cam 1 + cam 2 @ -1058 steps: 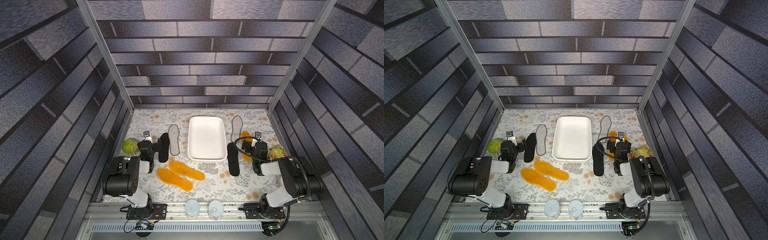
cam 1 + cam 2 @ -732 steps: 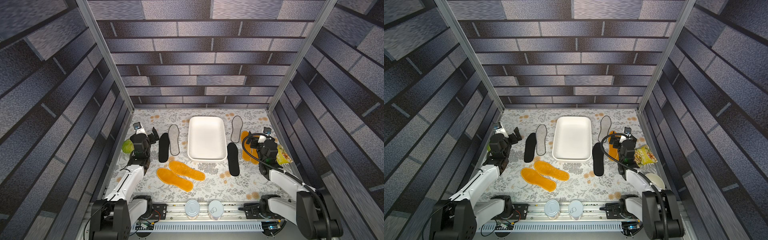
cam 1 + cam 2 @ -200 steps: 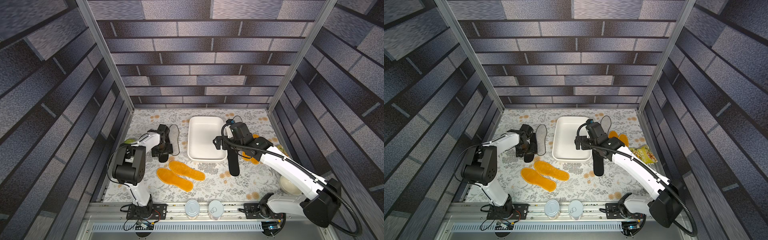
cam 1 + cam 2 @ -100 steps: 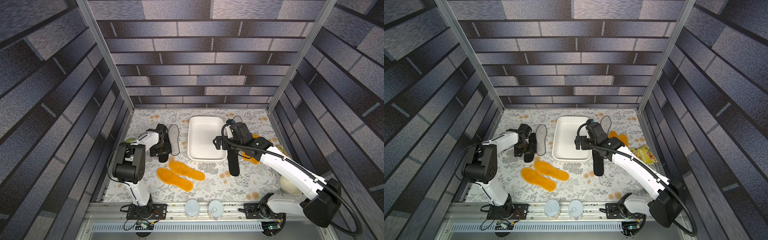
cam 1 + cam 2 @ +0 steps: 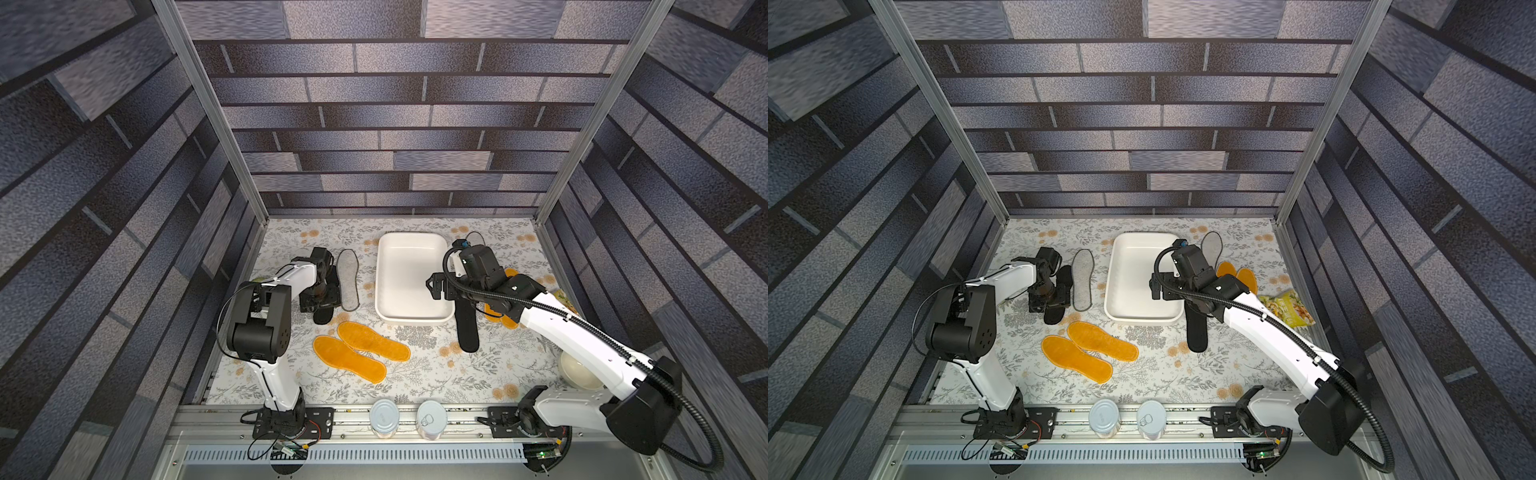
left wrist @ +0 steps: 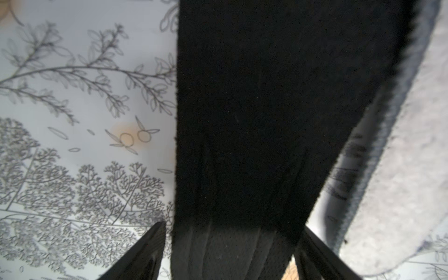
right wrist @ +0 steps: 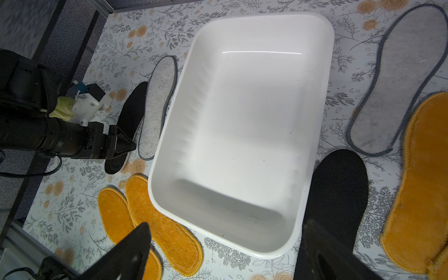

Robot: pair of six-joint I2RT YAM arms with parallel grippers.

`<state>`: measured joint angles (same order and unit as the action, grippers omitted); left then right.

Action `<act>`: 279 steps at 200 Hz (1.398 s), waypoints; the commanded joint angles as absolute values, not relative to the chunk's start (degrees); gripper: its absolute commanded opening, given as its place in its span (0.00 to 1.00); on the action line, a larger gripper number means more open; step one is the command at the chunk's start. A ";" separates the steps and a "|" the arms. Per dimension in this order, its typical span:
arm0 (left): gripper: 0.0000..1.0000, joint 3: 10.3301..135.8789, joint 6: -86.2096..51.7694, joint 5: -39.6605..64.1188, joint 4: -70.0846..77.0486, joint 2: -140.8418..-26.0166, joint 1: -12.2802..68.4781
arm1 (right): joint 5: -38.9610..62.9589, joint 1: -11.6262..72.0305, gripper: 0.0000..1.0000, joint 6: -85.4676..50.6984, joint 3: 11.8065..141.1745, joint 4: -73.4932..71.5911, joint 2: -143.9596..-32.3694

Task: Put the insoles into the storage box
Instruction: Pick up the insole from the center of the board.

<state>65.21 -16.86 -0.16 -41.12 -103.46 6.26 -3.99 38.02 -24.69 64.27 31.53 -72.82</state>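
Squarely inside left gripper (image 6: 232,232), black insole (image 6: 266,97)

Looking down on a floral counter (image 5: 436,374), with the storage box (image 5: 415,320) sitting at its far middle. Finding the left jaws hanging low over a black insole (image 5: 323,318), just beside a grey insole (image 5: 348,278) with dark edging. Seeing two orange insoles (image 5: 349,359) lying side by side nearer the front. Catching the right jaws hovering at the box's right rim, over the far end of another black insole (image 5: 467,334), and noting further orange insoles (image 5: 500,318) peeking from under that arm.
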 commanded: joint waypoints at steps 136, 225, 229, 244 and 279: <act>0.57 66.02 -16.08 2.39 -40.00 -104.95 5.26 | -3.86 38.41 1.00 -25.62 63.37 32.09 -72.90; 0.47 64.03 -16.70 2.43 -39.19 -102.94 4.75 | -3.43 38.35 1.00 -25.77 63.34 31.92 -73.48; 0.47 64.03 -16.77 2.45 -39.36 -102.93 4.75 | -3.43 38.39 1.00 -25.79 63.35 31.92 -73.48; 0.48 63.98 -16.86 2.33 -39.83 -102.53 4.74 | -3.40 38.44 1.00 -25.83 63.19 31.82 -73.48; 0.50 64.55 -17.05 1.32 -42.26 -100.78 4.73 | -3.25 38.39 1.00 -25.79 63.01 31.78 -73.52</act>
